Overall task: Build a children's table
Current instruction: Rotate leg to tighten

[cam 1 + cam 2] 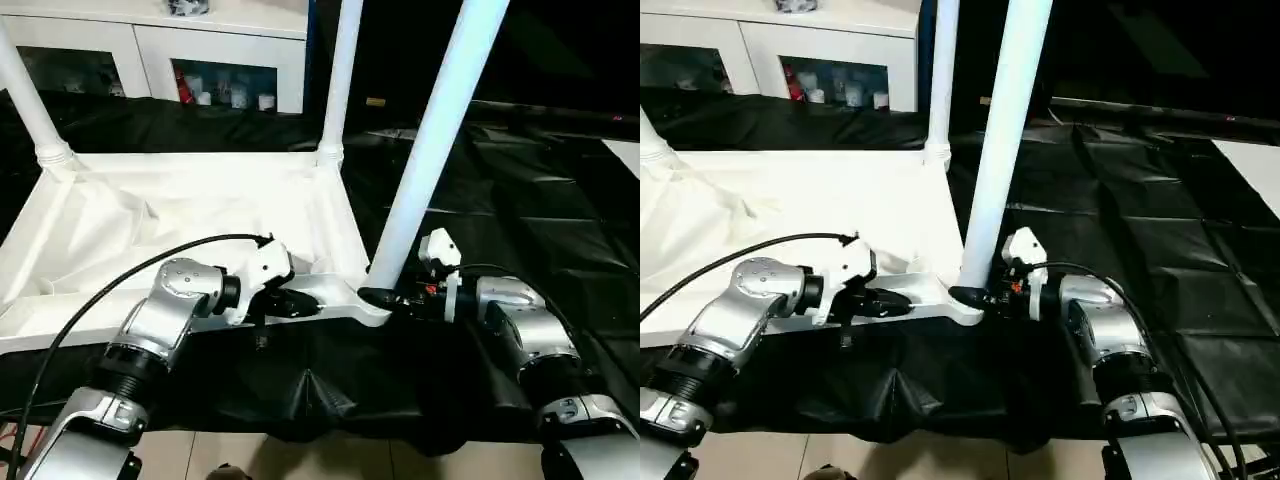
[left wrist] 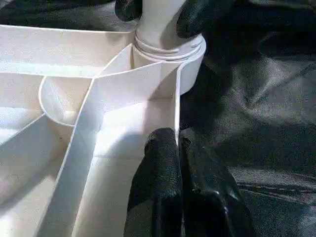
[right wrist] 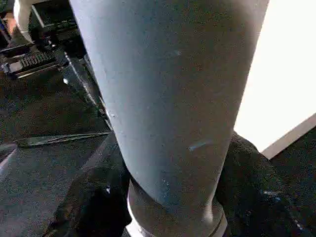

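Presently catalogued: one white children's table top [image 1: 190, 215], lying underside up on a black sheet [image 1: 520, 200], ribs and corner sockets exposed. Legs: three upright in sockets. Far-left leg [image 1: 25, 95] and far-right leg [image 1: 340, 75] stand at the far corners. Near-right leg [image 1: 430, 140] stands tilted in the near-right corner socket [image 2: 170, 54]. Left gripper [image 2: 180, 143]: fingers pinched together on the thin rim wall of the top, just beside that socket. Right gripper [image 1: 385, 298]: fingers spread around the base of the near-right leg, one to each side, touching it. White cabinet [image 1: 160, 50] with glass doors stands beyond the sheet.
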`<state>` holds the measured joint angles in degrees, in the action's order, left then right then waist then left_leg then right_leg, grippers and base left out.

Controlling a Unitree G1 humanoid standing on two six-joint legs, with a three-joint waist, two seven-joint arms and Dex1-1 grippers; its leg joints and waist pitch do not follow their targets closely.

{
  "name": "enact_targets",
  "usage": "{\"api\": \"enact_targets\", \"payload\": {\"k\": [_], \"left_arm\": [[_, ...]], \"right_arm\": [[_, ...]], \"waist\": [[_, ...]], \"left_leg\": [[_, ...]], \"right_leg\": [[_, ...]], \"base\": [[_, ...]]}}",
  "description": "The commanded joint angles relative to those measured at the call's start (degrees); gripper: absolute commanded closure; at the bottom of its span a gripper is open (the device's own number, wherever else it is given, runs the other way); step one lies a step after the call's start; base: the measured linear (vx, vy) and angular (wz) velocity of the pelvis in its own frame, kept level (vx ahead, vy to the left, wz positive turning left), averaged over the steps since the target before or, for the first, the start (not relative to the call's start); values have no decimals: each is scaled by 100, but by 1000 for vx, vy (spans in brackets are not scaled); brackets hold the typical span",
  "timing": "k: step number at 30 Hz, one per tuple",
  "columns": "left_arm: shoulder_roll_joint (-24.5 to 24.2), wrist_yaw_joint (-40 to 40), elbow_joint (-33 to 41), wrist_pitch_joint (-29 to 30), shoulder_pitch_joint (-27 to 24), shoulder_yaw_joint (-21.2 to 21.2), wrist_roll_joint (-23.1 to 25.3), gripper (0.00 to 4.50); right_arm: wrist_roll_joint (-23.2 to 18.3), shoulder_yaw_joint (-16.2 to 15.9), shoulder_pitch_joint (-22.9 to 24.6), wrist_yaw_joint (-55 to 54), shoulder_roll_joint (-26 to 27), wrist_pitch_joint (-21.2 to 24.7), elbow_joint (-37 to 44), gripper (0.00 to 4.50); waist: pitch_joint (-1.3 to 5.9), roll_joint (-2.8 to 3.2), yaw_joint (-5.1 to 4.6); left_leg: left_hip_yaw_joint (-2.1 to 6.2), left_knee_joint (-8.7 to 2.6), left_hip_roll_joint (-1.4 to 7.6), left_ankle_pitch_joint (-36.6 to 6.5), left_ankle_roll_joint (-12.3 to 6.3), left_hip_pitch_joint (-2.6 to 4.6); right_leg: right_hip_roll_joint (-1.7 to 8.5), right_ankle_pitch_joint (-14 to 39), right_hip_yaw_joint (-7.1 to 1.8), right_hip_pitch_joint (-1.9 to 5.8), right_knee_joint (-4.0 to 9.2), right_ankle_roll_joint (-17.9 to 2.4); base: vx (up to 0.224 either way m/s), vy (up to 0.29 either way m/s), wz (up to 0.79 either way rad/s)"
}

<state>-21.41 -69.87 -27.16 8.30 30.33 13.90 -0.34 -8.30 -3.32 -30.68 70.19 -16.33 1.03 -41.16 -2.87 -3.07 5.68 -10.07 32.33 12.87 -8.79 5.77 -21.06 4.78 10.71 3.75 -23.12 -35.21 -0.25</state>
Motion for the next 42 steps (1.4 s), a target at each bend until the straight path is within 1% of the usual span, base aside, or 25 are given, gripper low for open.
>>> {"api": "enact_targets", "payload": {"k": [1, 6, 7, 8, 9, 11, 12, 14, 15, 17, 18, 19, 20, 21, 22, 23, 24, 25, 27, 28, 32, 35, 36, 38, 42], "left_arm": [[162, 49, 276, -39, 106, 69, -203, 450], [289, 605, 42, -62, 235, -45, 1, 450], [348, 801, -40, -68, 287, -85, 49, 450], [379, 915, -85, -73, 316, -110, 75, 450], [494, 1275, -235, -100, 419, -189, 148, 450], [546, 1418, -286, -102, 461, -220, 173, 450], [649, 1699, -383, -84, 544, -268, 225, 450], [789, 2077, -496, -52, 647, -319, 299, 450], [833, 2197, -527, -42, 676, -329, 323, 450], [978, 2531, -572, 50, 746, -367, 364, 450], [1124, 2819, -597, 118, 794, -403, 399, 450], [1167, 2897, -611, 128, 807, -412, 408, 450], [1222, 2995, -615, 125, 818, -414, 431, 450], [1246, 3034, -615, 118, 821, -410, 442, 450], [1259, 3047, -618, 107, 821, -405, 445, 450], [1272, 3033, -619, 79, 816, -391, 441, 450], [1276, 3023, -626, 62, 816, -383, 439, 450], [1274, 2930, -618, 17, 798, -351, 416, 450], [1272, 2847, -599, -15, 776, -324, 398, 450], [1240, 2714, -563, -48, 735, -292, 383, 450], [1167, 2398, -446, -107, 632, -230, 332, 450], [1013, 1933, -293, -107, 518, -111, 265, 450], [994, 1874, -280, -109, 506, -97, 255, 450], [821, 1438, -157, -96, 417, -16, 167, 450], [546, 903, -25, -72, 328, 73, 86, 450]], "right_arm": [[33, -473, 164, 502, 199, 211, 30, 243], [29, -396, 243, 104, 316, 158, 50, 245], [27, -321, 229, -111, 396, 137, -31, 245], [24, -270, 221, -261, 455, 129, -82, 245], [64, -106, 172, -834, 644, -13, -278, 246], [74, -10, 142, -1155, 753, -45, -380, 247], [98, 114, 85, -1679, 935, -60, -569, 248], [129, 238, 29, -2317, 1189, -80, -789, 249], [142, 257, 21, -2484, 1269, -105, -841, 250], [173, 314, -45, -3011, 1498, -57, -986, 250], [182, 441, -186, -3654, 1712, -19, -1213, 250], [190, 494, -241, -3874, 1782, -19, -1306, 250], [224, 518, -319, -4088, 1863, -43, -1413, 250], [250, 514, -355, -4158, 1897, -64, -1458, 250], [259, 497, -370, -4102, 1927, -88, -1477, 250], [315, 432, -381, -4021, 1956, -135, -1484, 250], [360, 397, -383, -3990, 1963, -185, -1489, 215], [415, 347, -382, -3897, 1975, -260, -1481, 215], [425, 337, -382, -3861, 1983, -299, -1479, 181], [368, 367, -395, -3738, 1945, -298, -1468, 179], [422, 287, -407, -3539, 1798, -410, -1454, 134], [401, 133, -324, -2859, 1566, -453, -1242, 134], [394, 114, -310, -2769, 1538, -459, -1210, 134], [284, -31, -165, -1842, 1251, -414, -867, 134], [197, -211, -47, -922, 830, -303, -566, 134]], "waist": [[355, 24, 18], [348, 14, 23], [337, 20, 19], [330, -1, 12], [326, 3, 7], [325, -14, 1], [312, 4, -16], [313, 19, -34], [316, 11, -56], [320, 36, -68], [316, 37, -84], [323, 44, -110], [333, 59, -103], [328, 54, -120], [334, 57, -114], [344, 68, -110], [344, 61, -104], [350, 72, -93], [355, 65, -92], [351, 65, -88], [345, 70, -94], [357, 72, -109], [358, 69, -116], [364, 55, -98], [369, 63, -94]], "left_leg": [[-43, -340, 60, -1432, -192, 67], [-43, -343, 58, -1449, -184, 69], [-40, -353, 57, -1544, -147, 80], [-32, -360, 49, -1629, -117, 79], [-31, -362, 46, -1704, -71, 97], [-20, -364, 37, -1753, -35, 91], [-15, -376, 46, -1830, 14, 99], [5, -382, 37, -1913, 64, 97], [11, -385, 27, -1948, 90, 99], [19, -389, 36, -1982, 83, 94], [15, -394, 36, -1979, 97, 90], [23, -400, 24, -1973, 147, 81], [29, -398, 24, -1940, 161, 82], [23, -398, 21, -1956, 158, 81], [11, -384, 24, -1989, 124, 101], [10, -383, 24, -1937, 81, 80], [5, -383, 22, -1887, 61, 67], [0, -381, 23, -1812, 41, 67], [-8, -377, 25, -1746, 21, 64], [-14, -377, 23, -1739, -8, 66], [-5, -387, 30, -1824, -11, 66], [-1, -383, 35, -1726, -56, 38], [-6, -380, 35, -1686, -68, 40], [-27, -353, 39, -1509, -213, 47], [-32, -346, 41, -1362, -272, 52]], "right_leg": [[279, 1167, -218, 267, 417, -1213], [281, 1207, -216, 261, 422, -1208], [289, 1368, -221, 243, 442, -1174], [295, 1582, -217, 244, 464, -1111], [308, 1813, -225, 220, 494, -1033], [315, 2019, -217, 225, 513, -956], [316, 2194, -222, 191, 532, -898], [324, 2354, -210, 198, 540, -848], [317, 2468, -202, 193, 564, -780], [317, 2392, -207, 190, 562, -770], [312, 2354, -214, 178, 557, -788], [297, 2311, -202, 192, 547, -802], [306, 2270, -199, 202, 538, -805], [295, 2216, -201, 189, 543, -804], [292, 2127, -209, 178, 548, -823], [287, 1937, -214, 201, 532, -849], [282, 1840, -215, 210, 523, -861], [279, 1682, -218, 214, 504, -896], [276, 1527, -220, 222, 488, -940], [272, 1467, -218, 229, 486, -981], [288, 1680, -217, 229, 503, -952], [280, 1434, -216, 261, 473, -1009], [279, 1352, -219, 257, 468, -1036], [264, 914, -222, 278, 432, -1186], [264, 694, -220, 290, 398, -1318]], "base": [[0, 0, 0], [0, 0, 0], [0, 0, 0], [0, 0, 0], [0, 0, 0], [0, 0, 0], [0, 0, 0], [0, 0, 0], [0, 0, 0], [0, 0, 0], [0, 0, 0], [0, 0, 0], [0, 0, 0], [0, 0, 0], [0, 0, 0], [0, 0, 0], [0, 0, 0], [0, 0, 0], [0, 0, 0], [0, 0, 0], [0, 0, 0], [0, 0, 0], [0, 0, 0], [0, 0, 0], [0, 0, 0]]}}
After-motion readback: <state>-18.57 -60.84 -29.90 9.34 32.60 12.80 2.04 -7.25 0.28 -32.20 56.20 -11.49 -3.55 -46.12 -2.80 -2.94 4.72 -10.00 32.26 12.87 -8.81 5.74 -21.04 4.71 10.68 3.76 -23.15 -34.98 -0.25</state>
